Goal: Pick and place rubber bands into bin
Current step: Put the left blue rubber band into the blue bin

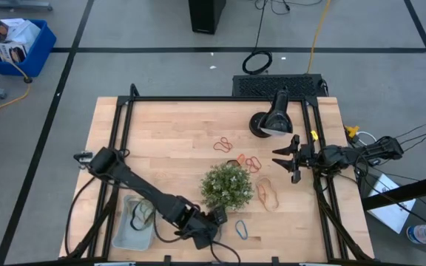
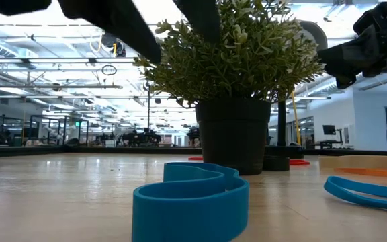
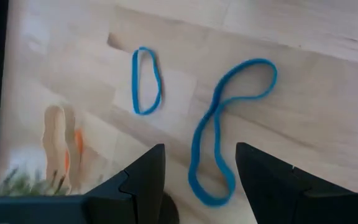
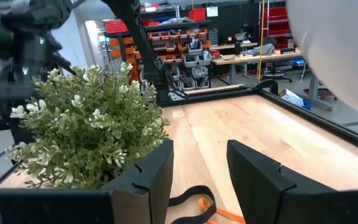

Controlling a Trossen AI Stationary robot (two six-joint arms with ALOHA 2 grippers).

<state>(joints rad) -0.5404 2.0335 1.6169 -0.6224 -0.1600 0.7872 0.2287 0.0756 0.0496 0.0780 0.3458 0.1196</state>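
1. Near the table's front edge, at about seven o'clock from the plant [image 1: 228,185], the left gripper [image 1: 218,219] hovers with its fingers spread apart and nothing between them.
2. Its wrist view looks down on two blue rubber bands: a twisted blue band [image 3: 229,127] whose lower loop lies between the fingertips, and a small blue oval band [image 3: 146,81] a little farther out.
3. My reading of the step — an approach to pick the twisted blue band; no grasp is made yet.
4. The next move likely calls for lowering straight down until the fingers straddle the strand, closing on it, then carrying it toward nine o'clock to the bin [image 1: 133,224].
5. The bin sits at the front left corner, at about eight o'clock from the plant, with what look like two bands already inside.
6. The right gripper [image 1: 288,159] waits at two o'clock from the plant, fingers parted and empty.
7. Count on the wood, from the high view: roughly two orange-red bands [image 1: 223,144] at twelve o'clock, a cluster of about three red bands [image 1: 251,162] at one o'clock with a dark one beside it — and one tan and one orange band at three to four o'clock; overlaps make the totals uncertain.
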